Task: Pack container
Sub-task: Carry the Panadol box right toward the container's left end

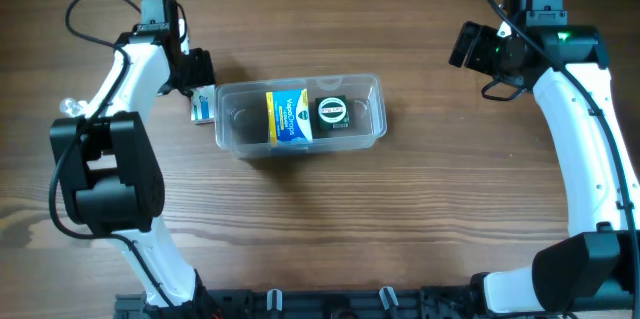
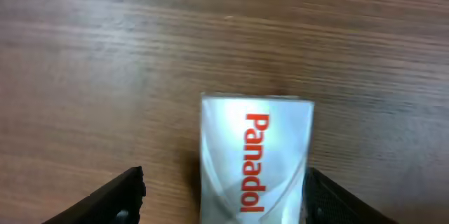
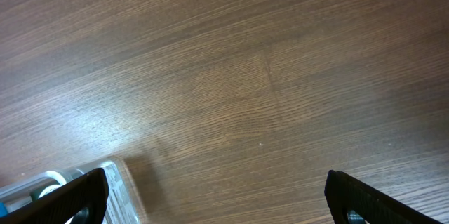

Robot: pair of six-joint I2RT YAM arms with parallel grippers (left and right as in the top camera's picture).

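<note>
The container [image 1: 372, 87], a clear rectangular tub, lies at the table's middle with a yellow-and-blue box [image 1: 288, 115] and a square black box [image 1: 331, 110] inside. Just off its left end is a small pale Panadol box [image 1: 203, 109], and my left gripper [image 1: 197, 87] is over it. In the left wrist view the Panadol box [image 2: 256, 161] stands between the open fingers of the left gripper [image 2: 224, 175]. The right finger is against the box's edge; a gap shows on the left side. My right gripper [image 1: 468, 47] hovers open and empty to the container's right. The right wrist view shows the right gripper [image 3: 214, 185] above bare wood, with the container's corner [image 3: 119, 185] at lower left.
The wooden tabletop [image 1: 420, 209] spreads around the container. A black rail [image 1: 330, 304] runs along the front edge between the two arm bases.
</note>
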